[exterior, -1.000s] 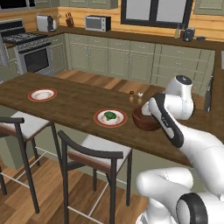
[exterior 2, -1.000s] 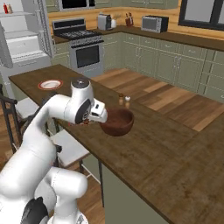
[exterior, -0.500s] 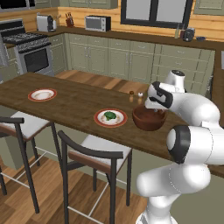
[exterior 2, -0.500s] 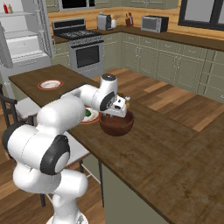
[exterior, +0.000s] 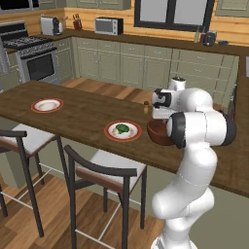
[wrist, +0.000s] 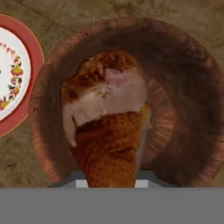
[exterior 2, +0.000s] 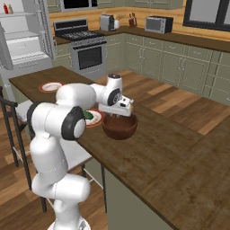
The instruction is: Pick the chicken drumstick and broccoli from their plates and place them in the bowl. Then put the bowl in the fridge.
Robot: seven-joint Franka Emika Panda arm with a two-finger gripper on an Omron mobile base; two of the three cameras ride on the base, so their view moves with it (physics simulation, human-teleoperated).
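Observation:
My gripper (exterior 2: 117, 115) hangs just above the dark wooden bowl (exterior 2: 119, 128), pointing down into it. It is shut on the chicken drumstick (wrist: 107, 127), which fills the middle of the hand view and hangs over the bowl (wrist: 188, 87); the fingertips show on either side of it. The bowl (exterior: 158, 132) stands on the counter right of a red-rimmed plate (exterior: 110, 132) that carries the broccoli (exterior: 122, 129). That plate's rim (wrist: 33, 57) shows at the left of the hand view. A second plate (exterior: 47, 105) lies bare, farther left. The fridge (exterior 2: 22, 40) stands open at the back left.
A small shaker (exterior: 146, 107) stands on the counter just behind the bowl. Two stools (exterior: 104, 168) are tucked under the counter's near edge. A steel range (exterior 2: 85, 49) and cabinets line the far wall. Bare wooden counter (exterior 2: 179, 157) stretches right of the bowl.
The arm has swung round and risen, bringing the hand from beside the bowl to straight above it, still gripping the drumstick. Bowl and plates have not moved.

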